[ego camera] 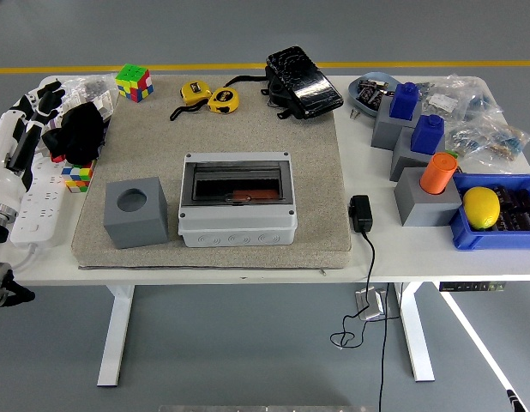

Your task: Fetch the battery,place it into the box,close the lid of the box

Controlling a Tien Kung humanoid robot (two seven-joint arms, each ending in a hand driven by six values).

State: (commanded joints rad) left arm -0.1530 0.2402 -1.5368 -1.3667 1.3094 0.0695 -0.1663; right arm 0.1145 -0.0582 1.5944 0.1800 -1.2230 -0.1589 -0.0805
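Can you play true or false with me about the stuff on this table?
1. The yellow ball sits in a blue tray. True.
2. The gray box in the middle has its lid wide open. False: its dark see-through lid lies flat and shut.
3. Two yellow tape measures lie at the far side of the mat. True.
4. The robot's left hand is touching the gray box. False: it is far off at the table's left edge, by the white power strip.
5. The gray cube with a round hole stands to the right of the gray box. False: it stands to its left.
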